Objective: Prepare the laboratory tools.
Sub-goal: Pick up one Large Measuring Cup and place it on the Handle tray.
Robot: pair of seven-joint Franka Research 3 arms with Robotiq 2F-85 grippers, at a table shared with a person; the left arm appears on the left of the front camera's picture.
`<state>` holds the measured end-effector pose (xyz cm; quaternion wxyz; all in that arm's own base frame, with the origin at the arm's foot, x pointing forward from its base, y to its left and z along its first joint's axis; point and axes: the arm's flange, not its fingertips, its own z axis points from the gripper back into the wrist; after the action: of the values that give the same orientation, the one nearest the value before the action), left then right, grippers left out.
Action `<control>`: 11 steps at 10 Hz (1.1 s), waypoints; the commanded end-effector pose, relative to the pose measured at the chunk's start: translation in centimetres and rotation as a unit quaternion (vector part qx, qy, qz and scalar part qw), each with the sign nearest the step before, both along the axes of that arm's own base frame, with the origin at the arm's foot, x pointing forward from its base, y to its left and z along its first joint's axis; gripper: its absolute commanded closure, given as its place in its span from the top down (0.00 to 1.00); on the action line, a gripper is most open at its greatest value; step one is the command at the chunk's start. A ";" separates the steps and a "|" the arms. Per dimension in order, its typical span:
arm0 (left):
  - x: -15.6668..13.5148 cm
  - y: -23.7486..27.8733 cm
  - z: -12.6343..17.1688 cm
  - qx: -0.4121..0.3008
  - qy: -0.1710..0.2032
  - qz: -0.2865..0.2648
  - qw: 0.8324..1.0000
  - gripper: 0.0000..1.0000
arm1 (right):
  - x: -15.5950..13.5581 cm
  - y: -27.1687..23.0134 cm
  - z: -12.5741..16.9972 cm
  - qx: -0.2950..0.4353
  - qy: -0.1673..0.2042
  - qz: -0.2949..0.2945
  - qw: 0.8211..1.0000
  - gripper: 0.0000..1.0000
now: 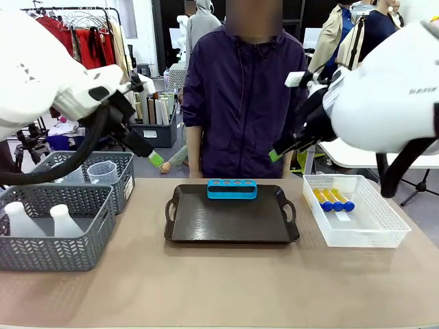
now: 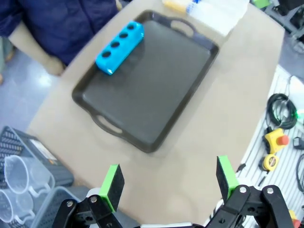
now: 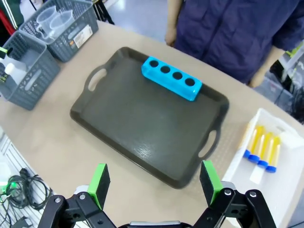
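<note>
The tan worktop [image 1: 219,288] is the biggest thing here, and a person in a dark purple jacket [image 1: 236,103] stands at its far side. Two white arms hang above it. The left gripper [image 2: 168,178] is up in the air over the near side of the worktop, with its green-tipped fingers wide apart and nothing in them. The right gripper [image 3: 154,178] is up high too, fingers wide apart, holding nothing.

A black tray [image 1: 232,240] with a handle at each end lies flat in the middle. On the robot's left are two grey mesh baskets, one near [image 1: 51,240] and one behind it [image 1: 123,178]. On the right is a white mesh basket [image 1: 363,236], just beside the tray.

The rack [image 1: 232,188] is bright blue and long, with four round holes in a row on top. All the holes are empty. It stands on the tray along the far rim, close to the person.

Two flasks [image 1: 20,221] sit in the near grey basket. They are milky white with narrow necks.

The beakers [image 3: 52,19] are see-through, with handles, and stand in the far grey basket.

Four tubes [image 3: 262,145] lie side by side in the white basket. They are yellow with blue caps, and the caps point to the robot's side.
</note>
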<state>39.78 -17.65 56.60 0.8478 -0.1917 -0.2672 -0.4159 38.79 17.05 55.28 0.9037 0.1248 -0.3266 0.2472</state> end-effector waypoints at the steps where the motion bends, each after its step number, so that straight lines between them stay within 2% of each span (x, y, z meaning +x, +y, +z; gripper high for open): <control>1: 0.5 1.2 0.7 -0.017 -0.018 -0.016 1.000 1.00 | 0.9 -1.8 1.7 0.010 0.007 0.021 1.000 1.00; 2: 1.3 2.0 0.8 -0.001 -0.040 0.010 0.999 1.00 | 1.4 -2.9 2.7 0.014 0.004 0.014 1.000 1.00; 3: 1.8 2.6 1.0 0.000 -0.047 0.017 0.999 1.00 | 1.8 -3.9 3.4 0.020 0.002 0.015 1.000 1.00; 4: 2.0 2.8 1.0 -0.001 -0.052 0.019 0.998 1.00 | 1.9 -4.6 3.9 0.025 -0.006 0.045 0.999 1.00; 6: 2.1 2.8 1.0 0.002 -0.065 0.026 0.998 1.00 | 2.1 -5.3 4.6 0.025 -0.019 0.039 0.999 1.00; 7: 1.9 3.2 1.3 -0.003 -0.043 0.027 0.999 1.00 | 1.7 -4.5 3.6 -0.012 -0.035 0.012 0.999 1.00; 8: 1.9 3.2 1.3 -0.003 -0.043 0.027 0.999 1.00 | 1.8 -4.9 4.5 0.017 -0.016 0.019 1.000 1.00; 11: 2.0 3.0 1.2 -0.001 -0.046 0.028 0.999 1.00 | 1.8 -4.8 4.3 0.009 -0.018 0.017 1.000 1.00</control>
<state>41.74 -14.65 57.76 0.8457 -0.1663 -0.3105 -0.4009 40.54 12.30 59.62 0.8921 0.1334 -0.3431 0.2620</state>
